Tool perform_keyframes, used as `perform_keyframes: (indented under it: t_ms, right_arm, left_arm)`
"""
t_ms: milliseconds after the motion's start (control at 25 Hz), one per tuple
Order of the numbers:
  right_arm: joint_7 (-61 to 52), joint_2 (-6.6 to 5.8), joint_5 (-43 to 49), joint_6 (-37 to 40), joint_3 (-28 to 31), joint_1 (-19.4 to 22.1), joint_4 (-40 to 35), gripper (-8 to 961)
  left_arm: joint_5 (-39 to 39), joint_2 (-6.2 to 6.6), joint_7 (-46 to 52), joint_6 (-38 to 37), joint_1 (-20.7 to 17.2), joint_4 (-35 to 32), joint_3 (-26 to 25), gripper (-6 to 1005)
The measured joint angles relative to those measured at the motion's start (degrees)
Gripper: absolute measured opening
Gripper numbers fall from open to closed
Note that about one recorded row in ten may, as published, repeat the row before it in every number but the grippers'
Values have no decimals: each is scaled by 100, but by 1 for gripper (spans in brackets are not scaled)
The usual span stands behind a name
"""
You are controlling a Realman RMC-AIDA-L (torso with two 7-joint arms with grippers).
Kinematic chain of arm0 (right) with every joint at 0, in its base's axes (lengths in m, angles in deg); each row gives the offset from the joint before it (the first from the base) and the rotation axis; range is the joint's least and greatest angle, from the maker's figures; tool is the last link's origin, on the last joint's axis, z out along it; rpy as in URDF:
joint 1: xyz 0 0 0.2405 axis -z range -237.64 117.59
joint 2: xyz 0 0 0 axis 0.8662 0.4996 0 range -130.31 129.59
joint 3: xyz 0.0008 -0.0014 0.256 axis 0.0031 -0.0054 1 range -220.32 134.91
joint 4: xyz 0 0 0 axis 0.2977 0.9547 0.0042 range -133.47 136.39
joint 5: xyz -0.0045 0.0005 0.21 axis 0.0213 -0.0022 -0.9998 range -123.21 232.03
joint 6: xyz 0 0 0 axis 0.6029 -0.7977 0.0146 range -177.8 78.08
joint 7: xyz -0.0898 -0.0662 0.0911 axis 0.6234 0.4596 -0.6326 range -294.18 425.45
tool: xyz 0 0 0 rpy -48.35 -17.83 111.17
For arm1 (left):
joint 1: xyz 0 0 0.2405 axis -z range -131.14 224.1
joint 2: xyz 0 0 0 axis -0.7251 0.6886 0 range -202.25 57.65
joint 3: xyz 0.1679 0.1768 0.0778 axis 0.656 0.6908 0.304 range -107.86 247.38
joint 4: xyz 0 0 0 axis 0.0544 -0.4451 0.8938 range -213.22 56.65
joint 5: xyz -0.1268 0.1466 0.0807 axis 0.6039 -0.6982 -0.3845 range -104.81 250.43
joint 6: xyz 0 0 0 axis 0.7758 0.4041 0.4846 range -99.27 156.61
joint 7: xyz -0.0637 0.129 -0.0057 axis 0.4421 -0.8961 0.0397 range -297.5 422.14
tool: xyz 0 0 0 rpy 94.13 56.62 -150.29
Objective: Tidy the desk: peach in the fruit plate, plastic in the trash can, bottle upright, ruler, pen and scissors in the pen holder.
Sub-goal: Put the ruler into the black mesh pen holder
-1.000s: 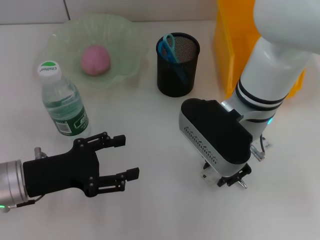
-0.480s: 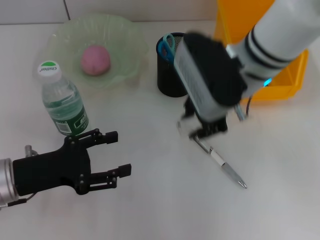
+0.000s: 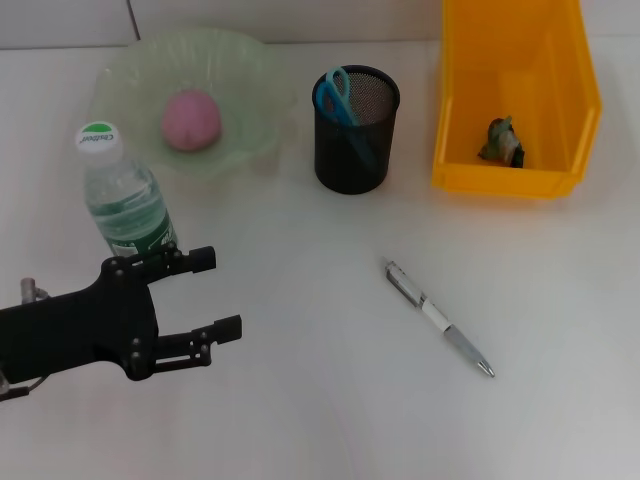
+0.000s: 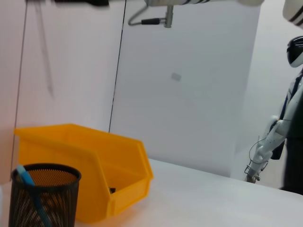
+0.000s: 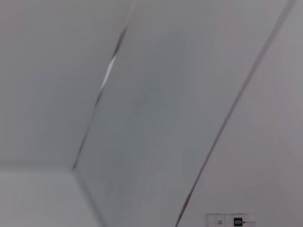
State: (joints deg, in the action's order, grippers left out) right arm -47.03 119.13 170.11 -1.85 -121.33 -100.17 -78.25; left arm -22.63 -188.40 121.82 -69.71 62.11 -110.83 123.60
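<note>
since the earlier frame the right arm has swung out of sight, leaving the pen point(image 3: 438, 317) flat on the desk point(image 3: 330, 410). nearest, the left gripper point(image 3: 212, 294) hovers with fingers spread wide, holding nothing. light, stiff and slick, the pen probably wants pinching mid-barrel. beyond stand the upright bottle point(image 3: 124, 198) and the pen holder point(image 3: 354, 130).

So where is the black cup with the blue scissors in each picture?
Head view: the black mesh pen holder stands at top centre, between the green fruit plate and the yellow trash can.
Left wrist view: the pen holder is in the bottom left corner.
Right wrist view: not in it.
Shared landmark: the yellow trash can right beside it.
</note>
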Motion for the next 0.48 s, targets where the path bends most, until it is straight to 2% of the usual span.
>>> perform_keyframes:
  t_ms: [200,280,480]
  right_arm:
    - [202,16,-1228,-533,-46,427,152,382]
    - [202,22,-1985,-681,-43,577,582,383]
    - [270,5,-2469,-676,-34,732,951,383]
  left_arm:
    - [-34,6,-33,-17,5,-154,0,832]
    - [-38,14,-60,-17,-27,-206,-31,832]
    - [-39,13,-126,-8,-34,-225,-145,832]
